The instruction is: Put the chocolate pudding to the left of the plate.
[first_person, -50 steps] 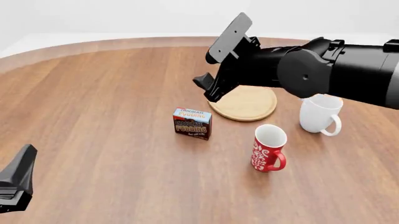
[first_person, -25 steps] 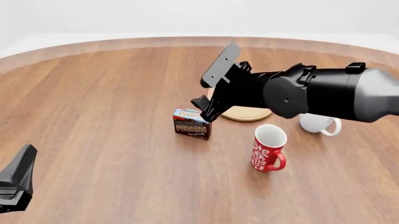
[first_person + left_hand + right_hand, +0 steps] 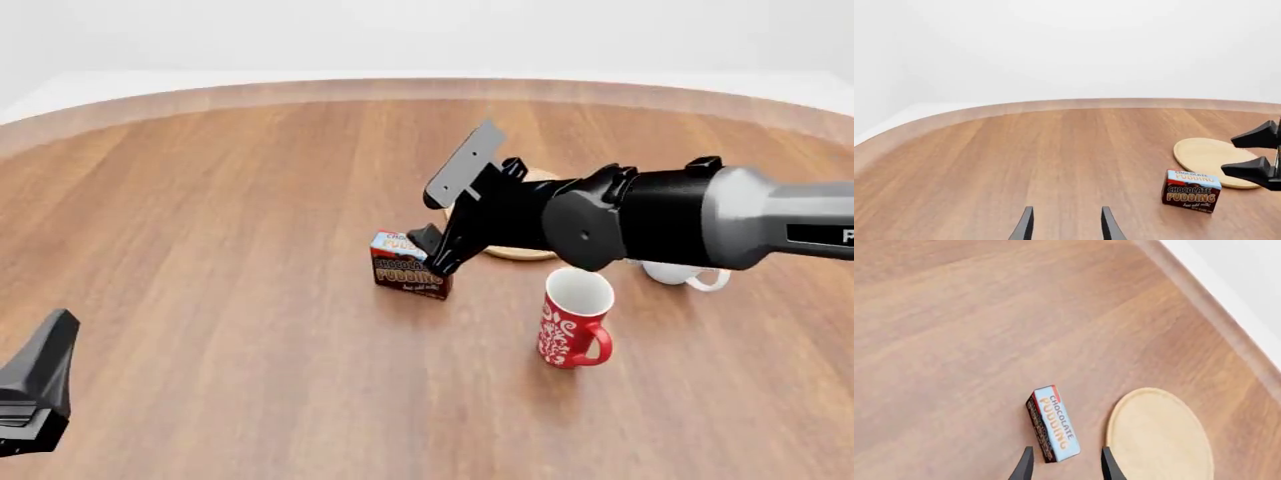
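The chocolate pudding stands upright on the wooden table, just to the left of the plate with a narrow strip of bare wood between them. The right gripper hangs directly above the carton, its jaws spread apart and holding nothing. In the right wrist view the two fingertips straddle the near end of the carton's light blue top, with the plate close beside it. A red patterned mug stands near the plate, a white mug beyond it. The left gripper sits well away from the plate, jaws parted and empty
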Available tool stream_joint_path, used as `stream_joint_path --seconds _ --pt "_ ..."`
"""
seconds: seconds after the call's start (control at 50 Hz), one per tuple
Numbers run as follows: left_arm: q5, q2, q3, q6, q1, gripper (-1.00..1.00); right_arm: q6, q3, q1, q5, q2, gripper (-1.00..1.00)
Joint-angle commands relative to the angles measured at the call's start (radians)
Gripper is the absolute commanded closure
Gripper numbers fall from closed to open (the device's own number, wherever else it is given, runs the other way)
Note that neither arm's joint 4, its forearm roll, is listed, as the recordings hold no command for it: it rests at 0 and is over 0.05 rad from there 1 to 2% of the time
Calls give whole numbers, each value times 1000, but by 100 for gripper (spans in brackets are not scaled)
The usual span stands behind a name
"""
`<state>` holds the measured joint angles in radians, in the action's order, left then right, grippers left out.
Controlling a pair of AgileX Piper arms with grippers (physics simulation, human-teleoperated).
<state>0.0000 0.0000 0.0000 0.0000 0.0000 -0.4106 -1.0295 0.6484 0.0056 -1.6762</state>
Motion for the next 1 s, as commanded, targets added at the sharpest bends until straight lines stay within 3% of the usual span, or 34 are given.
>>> stream_joint_path --seconds 0.02,1.0 --pt "0 0 0 0 0 -100 14 -9 -4 -30 -51 -100" --pt "0 0 0 0 0 -100 23 -50 -27 -101 -221 -100"
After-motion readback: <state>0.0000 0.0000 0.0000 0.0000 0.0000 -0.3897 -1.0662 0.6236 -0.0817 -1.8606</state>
